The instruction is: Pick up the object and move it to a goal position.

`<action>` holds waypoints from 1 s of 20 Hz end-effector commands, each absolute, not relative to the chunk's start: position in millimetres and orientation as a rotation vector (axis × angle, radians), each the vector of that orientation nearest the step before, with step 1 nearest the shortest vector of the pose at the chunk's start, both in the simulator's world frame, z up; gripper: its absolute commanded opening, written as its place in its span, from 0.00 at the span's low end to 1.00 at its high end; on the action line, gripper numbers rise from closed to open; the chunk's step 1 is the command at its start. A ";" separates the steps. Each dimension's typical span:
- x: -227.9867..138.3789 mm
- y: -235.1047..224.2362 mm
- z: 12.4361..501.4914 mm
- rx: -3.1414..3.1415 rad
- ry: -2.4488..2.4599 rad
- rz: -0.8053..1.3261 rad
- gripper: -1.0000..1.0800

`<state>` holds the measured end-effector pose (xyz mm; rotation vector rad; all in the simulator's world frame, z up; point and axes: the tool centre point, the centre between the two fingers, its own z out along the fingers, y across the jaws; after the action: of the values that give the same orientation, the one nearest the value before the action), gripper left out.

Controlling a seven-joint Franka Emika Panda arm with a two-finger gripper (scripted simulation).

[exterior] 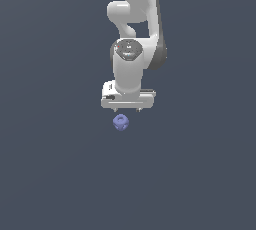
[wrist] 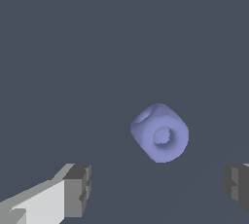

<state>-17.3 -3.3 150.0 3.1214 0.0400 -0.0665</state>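
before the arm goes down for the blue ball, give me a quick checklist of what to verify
1. Gripper open: ok, fingers stand wide apart.
2. Gap wider than the ball: ok.
3. Ball free, nothing touching it: ok, fingers clear of it.
4. Ball centred between the fingers: cannot tell; it sits ahead of them in the wrist view and below the gripper in the exterior view.
5. Goal position marked: not ok, none visible.
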 end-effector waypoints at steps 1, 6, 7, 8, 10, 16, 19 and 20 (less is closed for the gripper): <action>-17.3 -3.3 150.0 3.121 0.040 -0.066 0.96; -19.4 -10.3 151.9 3.109 0.049 -0.069 0.96; -20.3 -13.3 152.8 3.104 0.051 -0.070 0.96; -21.2 -16.0 153.7 3.099 0.052 -0.072 0.96; -22.4 -19.7 155.2 3.092 0.049 -0.073 0.96; -22.7 -20.3 155.6 3.090 0.046 -0.074 0.96; -22.5 -20.5 154.0 3.091 0.070 -0.073 0.96; -22.4 -20.7 153.3 3.092 0.083 -0.073 0.96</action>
<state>-22.5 -20.4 154.3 3.0912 0.0685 -0.0727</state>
